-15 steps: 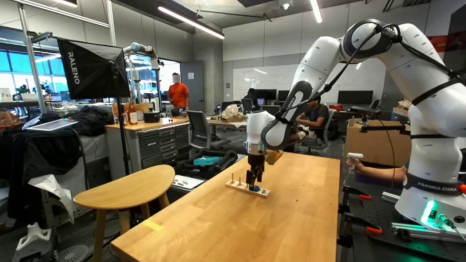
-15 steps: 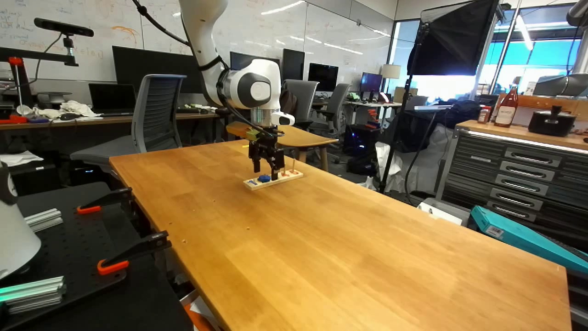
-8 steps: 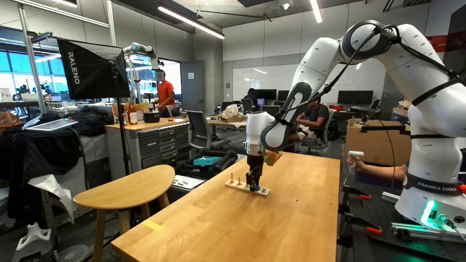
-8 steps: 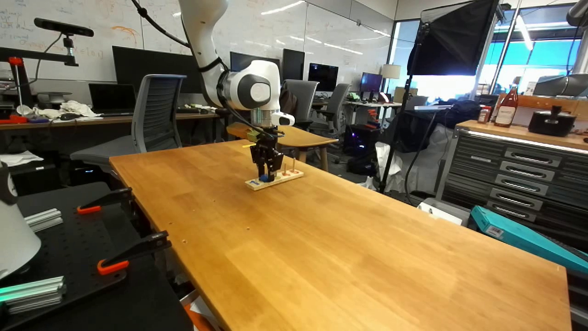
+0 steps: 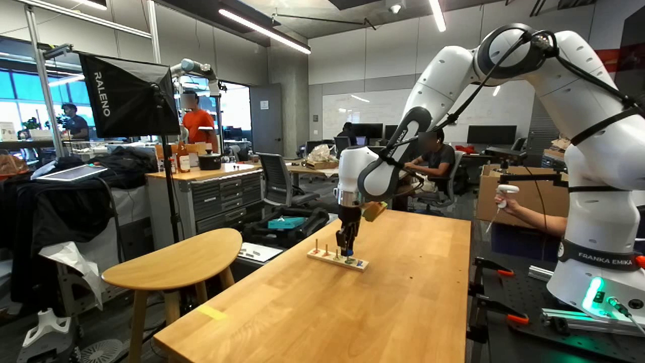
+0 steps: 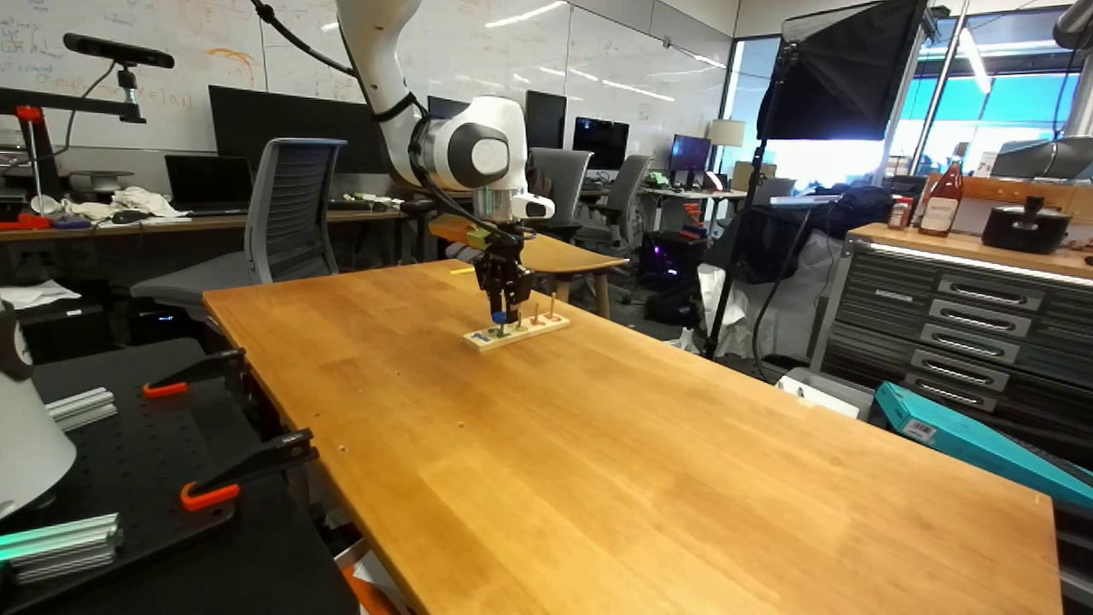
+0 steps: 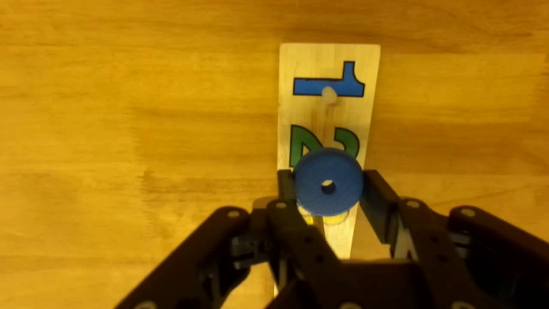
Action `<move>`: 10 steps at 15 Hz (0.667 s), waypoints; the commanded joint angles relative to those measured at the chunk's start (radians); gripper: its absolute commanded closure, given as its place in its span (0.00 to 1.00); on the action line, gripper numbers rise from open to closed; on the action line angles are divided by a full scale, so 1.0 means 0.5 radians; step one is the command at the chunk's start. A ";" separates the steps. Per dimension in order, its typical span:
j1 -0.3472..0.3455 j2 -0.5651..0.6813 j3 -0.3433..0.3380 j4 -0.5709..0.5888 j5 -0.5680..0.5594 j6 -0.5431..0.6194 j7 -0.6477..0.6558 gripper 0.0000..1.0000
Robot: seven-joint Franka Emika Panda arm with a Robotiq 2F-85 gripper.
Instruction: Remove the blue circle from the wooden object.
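The blue circle (image 7: 316,198), a round disc with a hole in its middle, fills the space between the fingertips of my gripper (image 7: 330,187) in the wrist view. Both pads touch its sides, so the jaws are shut on it. Beneath lies the wooden object (image 7: 301,113), a narrow pale board with painted numbers and small upright pegs. In both exterior views the blue circle (image 6: 499,318) hangs just above the board (image 6: 514,336), over the green number's peg. A pale spot shows in its hole; I cannot tell whether the peg tip is still inside.
Thin pegs (image 5: 326,249) stand up along the board. The wooden tabletop (image 5: 322,307) carries a strip of yellow tape (image 5: 212,312). A wooden stool (image 5: 176,259) stands beside it. Clamps (image 6: 209,498) with orange tips grip the edge near the robot base.
My gripper has closed on the blue circle and moved up with it, exposing the green number below. The board has shifted slightly on the table. A person in orange has moved left.
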 commanded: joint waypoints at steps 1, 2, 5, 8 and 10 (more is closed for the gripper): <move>-0.052 -0.204 0.012 0.037 0.039 -0.159 -0.039 0.82; -0.070 -0.239 -0.001 0.041 0.035 -0.176 -0.037 0.82; -0.123 -0.283 -0.071 0.020 -0.012 -0.207 0.002 0.82; -0.178 -0.241 -0.137 -0.035 -0.040 -0.164 0.010 0.82; -0.203 -0.203 -0.166 -0.072 -0.048 -0.133 0.009 0.82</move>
